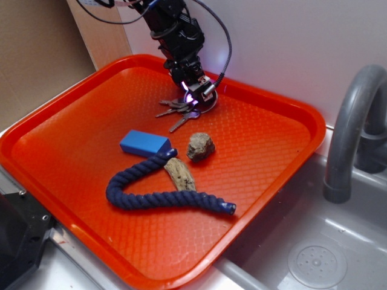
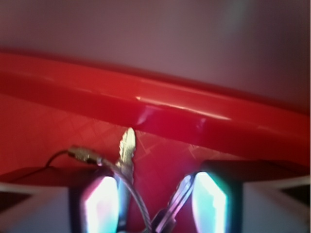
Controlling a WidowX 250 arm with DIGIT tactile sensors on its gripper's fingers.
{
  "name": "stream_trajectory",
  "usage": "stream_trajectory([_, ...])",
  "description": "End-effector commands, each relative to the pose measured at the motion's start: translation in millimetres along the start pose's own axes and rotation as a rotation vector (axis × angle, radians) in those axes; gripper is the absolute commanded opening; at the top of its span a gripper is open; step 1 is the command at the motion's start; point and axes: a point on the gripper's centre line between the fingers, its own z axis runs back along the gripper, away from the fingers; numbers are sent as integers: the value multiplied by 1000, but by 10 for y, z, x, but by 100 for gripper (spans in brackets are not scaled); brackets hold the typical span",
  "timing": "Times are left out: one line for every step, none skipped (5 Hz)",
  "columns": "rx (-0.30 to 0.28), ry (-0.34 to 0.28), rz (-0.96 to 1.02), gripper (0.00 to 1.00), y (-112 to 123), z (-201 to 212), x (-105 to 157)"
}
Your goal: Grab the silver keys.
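On the textured orange tray [image 1: 72, 151], flat silver keys [image 1: 178, 112].

My end effector [image 2: 155, 204] has its two glowing fingers [image 2: 99, 204] either side of the silver keys [image 2: 127, 150], with a gap between them. One key blade points toward the red tray [image 2: 194, 116] rim, and the wire ring curves between my fingers.
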Motion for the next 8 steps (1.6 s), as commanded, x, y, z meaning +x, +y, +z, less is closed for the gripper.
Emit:
stream_trajectory([-1,-12,-25,0,-198,-127,78])
stream_trajectory([7,-33,-27,0,-223,9,31])
stream_trajectory([11,-61,-22,0,-224,182,-9])
stream_trajectory([20,-75,-13,0,-251,438,7])
stream_trajectory([6,-69,11,0,-305,955,-44])
stream_trajectory([27,-96,33,0,-365,1501,-189])
stream_trajectory([26,-118,44,0,-361,1788,-230])
stream_trajectory([19,-44,-13,100,-259,1440,-180])
